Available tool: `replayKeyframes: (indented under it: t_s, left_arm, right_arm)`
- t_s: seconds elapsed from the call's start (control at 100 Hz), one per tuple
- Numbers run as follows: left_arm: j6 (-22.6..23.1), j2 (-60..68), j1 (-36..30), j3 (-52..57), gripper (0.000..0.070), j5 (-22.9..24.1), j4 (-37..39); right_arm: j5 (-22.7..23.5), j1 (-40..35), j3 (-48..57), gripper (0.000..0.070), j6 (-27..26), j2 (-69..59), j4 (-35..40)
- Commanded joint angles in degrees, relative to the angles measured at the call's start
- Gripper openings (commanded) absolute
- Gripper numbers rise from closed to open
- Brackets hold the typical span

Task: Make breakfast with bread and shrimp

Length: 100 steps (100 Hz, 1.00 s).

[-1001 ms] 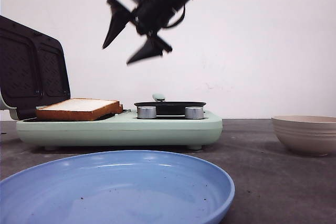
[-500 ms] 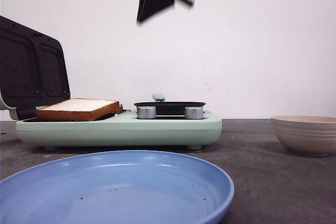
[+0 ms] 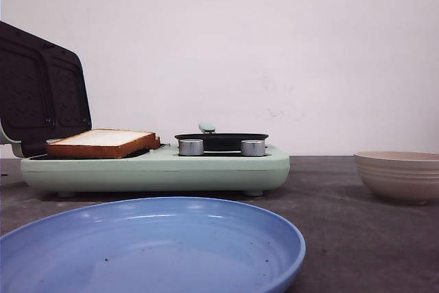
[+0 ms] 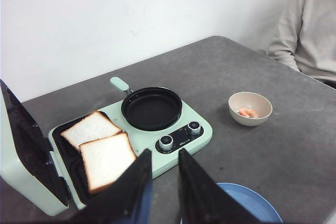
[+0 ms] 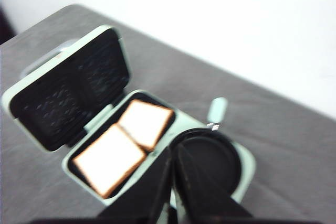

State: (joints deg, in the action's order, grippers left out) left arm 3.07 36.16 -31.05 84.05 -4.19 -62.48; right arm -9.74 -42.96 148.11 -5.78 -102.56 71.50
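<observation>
The bread (image 4: 100,145) lies lower left in the open grill (image 4: 31,171) for toasting; left gripper (image 4: 160,190) slightly apart, right gripper (image 5: 172,182) nearly together, both empty

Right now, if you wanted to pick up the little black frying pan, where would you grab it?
Probably by its mint-green handle. The pan sits flat in the cooker, its round rim low, so the fingers would find little to pinch. The handle sticks out past the cooker's back edge, away from the knobs, with nothing around it. Come from above and close across its narrow sides.
</observation>
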Motion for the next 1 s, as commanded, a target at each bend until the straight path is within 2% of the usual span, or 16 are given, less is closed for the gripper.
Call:
replayKeyframes:
  t_s: [0.0, 0.13, 0.31, 0.38, 0.43, 0.58, 0.64, 0.76, 0.77, 0.87, 0.99]
  left_arm:
    - [0.35, -0.59, -0.55, 1.03, 0.0004, 0.20, 0.76]
    - [0.37, -2.34, -1.62, 1.03, 0.0004, 0.17, 0.70]
    - [0.55, -5.44, -3.21, 1.03, 0.0004, 0.22, 0.28]
    - [0.55, -6.14, -3.56, 1.01, 0.0004, 0.35, 0.39]
    - [0.52, -6.38, -3.65, 1.01, 0.0003, 0.33, 0.33]
    - [0.52, -6.40, -3.87, 1.01, 0.0004, 0.33, 0.46]
    - [0.52, -6.40, -3.85, 1.01, 0.0003, 0.35, 0.79]
    - [0.59, -6.40, -3.85, 0.98, 0.0003, 0.59, 1.29]
    - [0.59, -6.40, -3.85, 0.98, 0.0003, 0.72, 1.29]
    - [0.74, -6.36, -3.85, 0.96, 0.0003, 2.86, 1.33]
    - [0.85, -6.23, -3.85, 0.94, 0.0003, 4.83, 2.08]
  right_arm:
    - [-2.78, -2.49, 1.49, 0.0000, 0.44, 2.19, -0.20]
    - [-8.85, -7.69, 1.46, 0.0000, 0.44, 7.10, 2.08]
    - [-22.29, -17.49, 1.07, 0.0000, 0.44, 12.52, 10.69]
    - [-24.87, -21.79, -1.09, 0.0000, 0.46, 16.09, 10.69]
    - [-26.21, -24.92, -3.41, 0.0000, 0.46, 18.14, 10.69]
    - [-36.59, -32.76, -15.74, 0.0000, 0.42, 27.26, 10.54]
    - [-39.26, -35.36, -22.08, 0.0000, 0.04, 30.95, 9.09]
    - [-41.40, -38.27, -42.82, 0.0000, -0.22, 42.99, -3.39]
    - [-41.68, -38.45, -46.90, 0.0000, -0.22, 45.38, -6.16]
    - [-42.82, -38.62, -63.34, 0.0000, -0.22, 55.71, -17.66]
    - [-41.55, -38.62, -79.62, 0.0000, -0.20, 68.54, -27.80]
